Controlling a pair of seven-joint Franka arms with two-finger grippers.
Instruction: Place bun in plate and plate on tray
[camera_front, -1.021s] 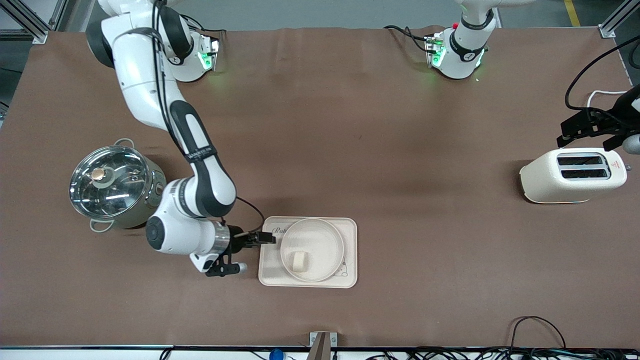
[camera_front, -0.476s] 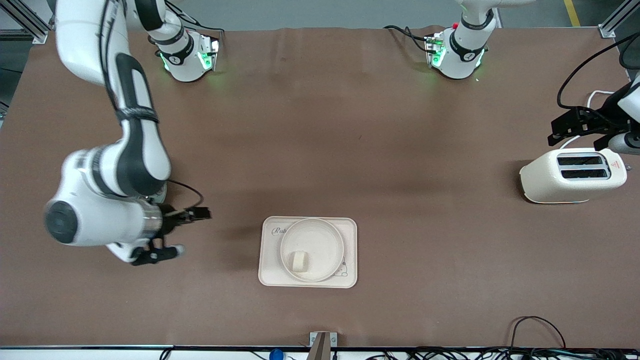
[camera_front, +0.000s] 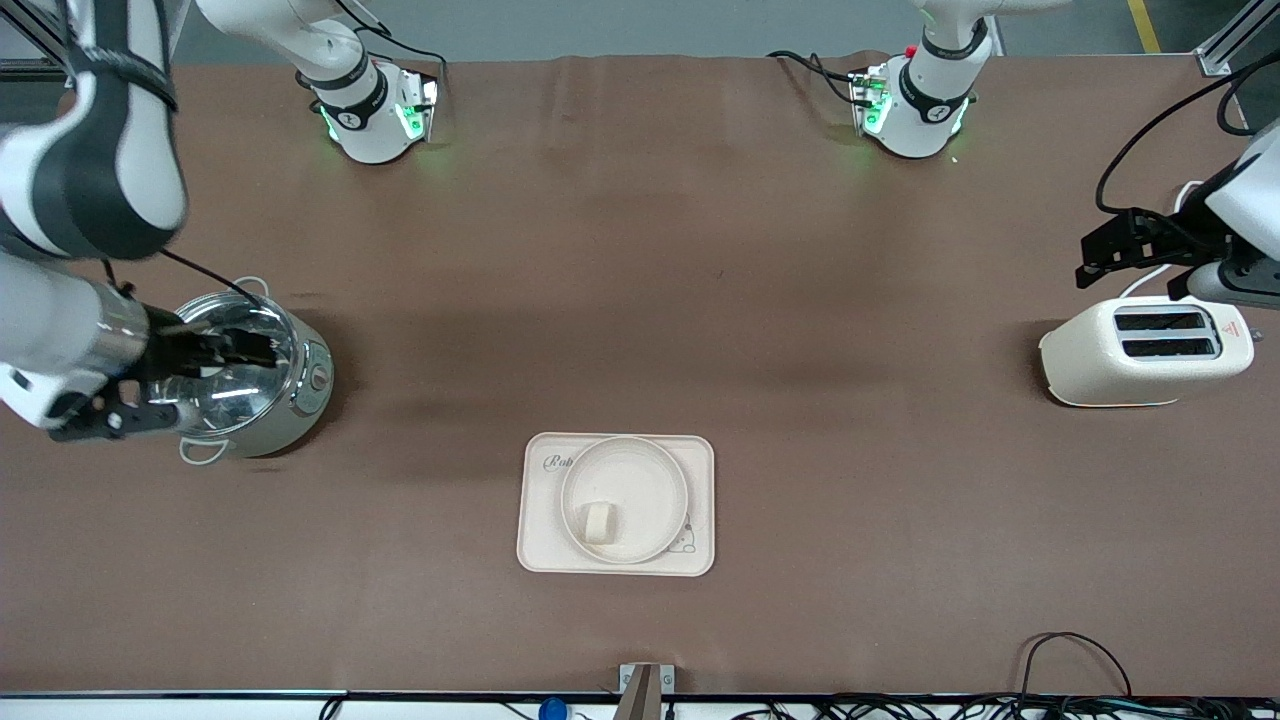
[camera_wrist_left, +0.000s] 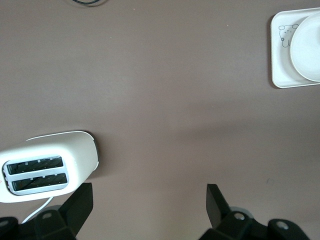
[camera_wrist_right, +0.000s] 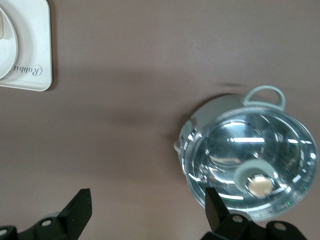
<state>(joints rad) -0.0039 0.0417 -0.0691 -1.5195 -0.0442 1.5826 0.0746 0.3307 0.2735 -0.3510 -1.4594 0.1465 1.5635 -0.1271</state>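
The small cream bun (camera_front: 599, 520) lies in the round cream-white plate (camera_front: 655, 478). The plate sits on the cream tray (camera_front: 700, 555) with "Rabbit" lettering, near the front camera at mid-table. A corner of the tray (camera_wrist_right: 35, 60) shows in the right wrist view, and the tray (camera_wrist_left: 280, 55) with the plate (camera_wrist_left: 307, 47) shows in the left wrist view. My right gripper (camera_front: 255, 350) is open and empty, up over the steel pot. My left gripper (camera_front: 1095, 255) is open and empty, up over the table by the toaster.
A lidded steel pot (camera_front: 235, 375) stands toward the right arm's end of the table; it also shows in the right wrist view (camera_wrist_right: 250, 160). A cream toaster (camera_front: 1145, 350) stands toward the left arm's end, seen too in the left wrist view (camera_wrist_left: 47, 165). Cables (camera_front: 1070, 650) lie along the near edge.
My right gripper has drawn away from the tray's edge, risen, and swung over the steel pot. My left gripper has shifted slightly beside the toaster. Bun, plate and tray have not moved.
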